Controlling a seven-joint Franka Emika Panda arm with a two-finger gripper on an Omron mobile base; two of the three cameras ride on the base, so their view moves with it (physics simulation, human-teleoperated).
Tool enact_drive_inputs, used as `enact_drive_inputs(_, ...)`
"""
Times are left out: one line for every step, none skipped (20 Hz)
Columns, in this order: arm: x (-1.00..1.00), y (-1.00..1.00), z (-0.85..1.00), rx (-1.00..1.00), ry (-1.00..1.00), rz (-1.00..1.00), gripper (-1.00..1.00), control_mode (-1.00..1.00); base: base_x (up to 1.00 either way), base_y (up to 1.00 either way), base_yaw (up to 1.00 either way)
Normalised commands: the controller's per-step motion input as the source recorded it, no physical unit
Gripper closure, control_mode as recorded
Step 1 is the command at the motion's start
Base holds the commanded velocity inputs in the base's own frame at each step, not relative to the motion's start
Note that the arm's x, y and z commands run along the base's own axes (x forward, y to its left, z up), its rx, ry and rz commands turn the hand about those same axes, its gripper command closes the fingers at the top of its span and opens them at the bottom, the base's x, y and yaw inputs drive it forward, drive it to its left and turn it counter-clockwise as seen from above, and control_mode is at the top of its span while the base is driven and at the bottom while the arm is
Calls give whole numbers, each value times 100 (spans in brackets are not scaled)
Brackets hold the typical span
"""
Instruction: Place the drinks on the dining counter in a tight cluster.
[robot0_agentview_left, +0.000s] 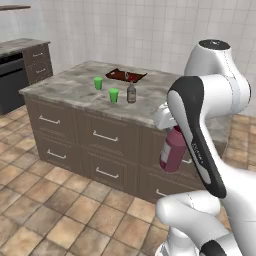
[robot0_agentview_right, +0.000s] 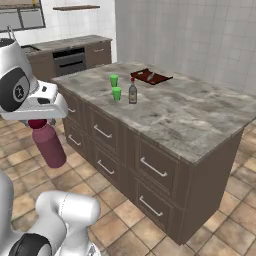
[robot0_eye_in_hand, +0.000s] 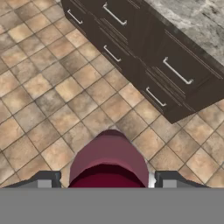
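While the pincer (robot0_eye_in_hand: 107, 180) grips the maroon bottle (robot0_agentview_right: 48, 143) by its neck, hanging over the floor below the tabletop (robot0_agentview_right: 200, 117) edge, it could strike the drawers (robot0_agentview_right: 150, 170) or swing loose

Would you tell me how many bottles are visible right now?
2: the grey-brown bottle stands on the dining counter beside a green cup; the maroon bottle hangs in the gripper above the floor.

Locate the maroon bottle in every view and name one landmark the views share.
Left base view: maroon bottle hangs right of centre, beside the arm, in front of the drawers.
Right base view: it hangs at left, over the floor tiles.
Hand view: bottom centre, between the fingertips.
Shared landmark: the dining counter.
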Motion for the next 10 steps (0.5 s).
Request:
enact_drive_inputs(0, 0, 0, 0, 0, 0, 100, 100, 58, 41, -78)
enact_drive_inputs(0, 0, 0, 0, 0, 0, 100, 100, 54, 40, -80)
enact_drive_inputs(0, 0, 0, 0, 0, 0, 100, 100, 56, 40, -80)
enact_drive_inputs(0, 0, 0, 0, 0, 0, 100, 100, 57, 41, -80)
enact_drive_inputs(0, 0, 0, 0, 0, 0, 100, 100, 59, 44, -79)
enact_drive_inputs(0, 0, 0, 0, 0, 0, 100, 100, 60, 47, -79)
enact_drive_inputs(0, 0, 0, 0, 0, 0, 100, 100, 63, 50, -77)
enact_drive_inputs(0, 0, 0, 0, 0, 0, 100, 100, 65, 57, -77)
enact_drive_inputs(0, 0, 0, 0, 0, 0, 100, 100, 71, 63, -76)
enact_drive_inputs(0, 0, 0, 0, 0, 0, 100, 100, 75, 68, -75)
